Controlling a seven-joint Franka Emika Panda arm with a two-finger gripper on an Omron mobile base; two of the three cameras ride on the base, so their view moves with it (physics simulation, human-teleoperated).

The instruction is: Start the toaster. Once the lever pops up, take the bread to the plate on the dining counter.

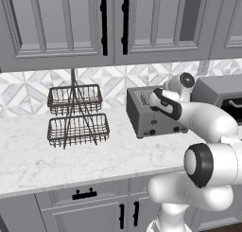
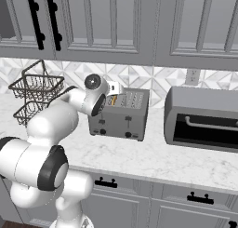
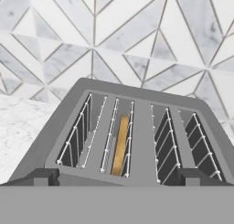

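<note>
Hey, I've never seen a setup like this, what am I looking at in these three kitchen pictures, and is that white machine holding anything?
It is a rendered kitchen with a white robot arm. Two pictures come from cameras riding behind the arm, left and right. The third looks along its gripper, whose jaws stand open and hold nothing, just above a grey boxy four-slot toaster. A tan bread slice sits down in one slot. On the white marble worktop also stand a two-tier dark wire basket and a larger grey toaster oven with a dark window.
</note>
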